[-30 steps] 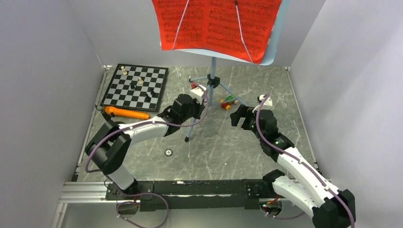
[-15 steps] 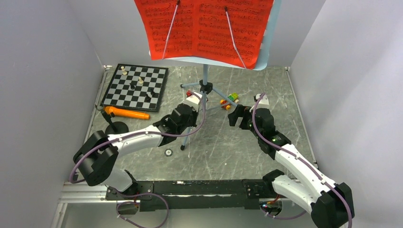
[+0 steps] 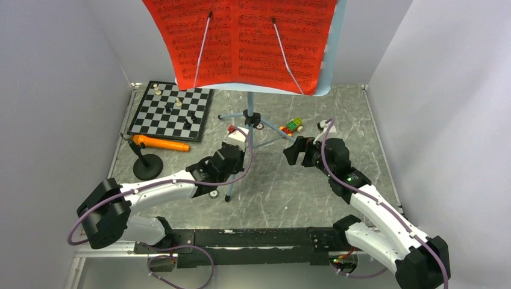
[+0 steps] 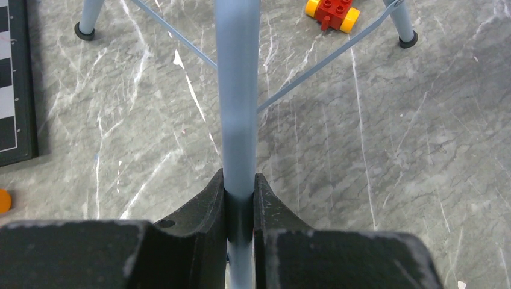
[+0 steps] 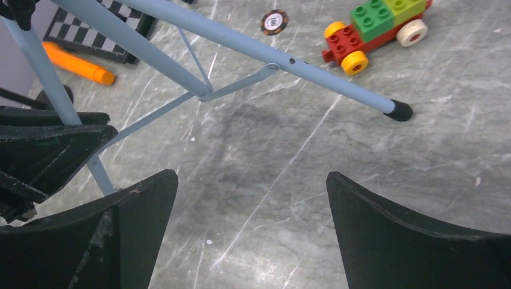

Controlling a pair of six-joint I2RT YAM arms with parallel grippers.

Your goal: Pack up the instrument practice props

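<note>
The light-blue music stand (image 3: 250, 103) is upright mid-table, and the red sheet-music pages (image 3: 241, 42) rest on its desk at the top of the overhead view. My left gripper (image 3: 232, 155) (image 4: 240, 180) is shut on the stand's near tripod leg (image 4: 238, 90). To the stand's right, my right gripper (image 3: 291, 150) (image 5: 251, 176) is open over bare floor, with a stand leg (image 5: 253, 48) ahead of it. The orange microphone (image 3: 159, 143) (image 5: 78, 63) lies by the chessboard. Its black round-base stand (image 3: 147, 165) is beside it.
A chessboard (image 3: 173, 108) with pieces lies at the back left. The toy car (image 3: 294, 125) (image 5: 376, 30) sits behind the right gripper. A small round disc (image 3: 213, 194) lies by my left arm. Grey walls (image 3: 54, 120) close in left, right and back.
My left gripper has pulled back toward the near left, taking the music stand and red pages with it. The microphone's round base has come into view. My right gripper shifted slightly left, still open.
</note>
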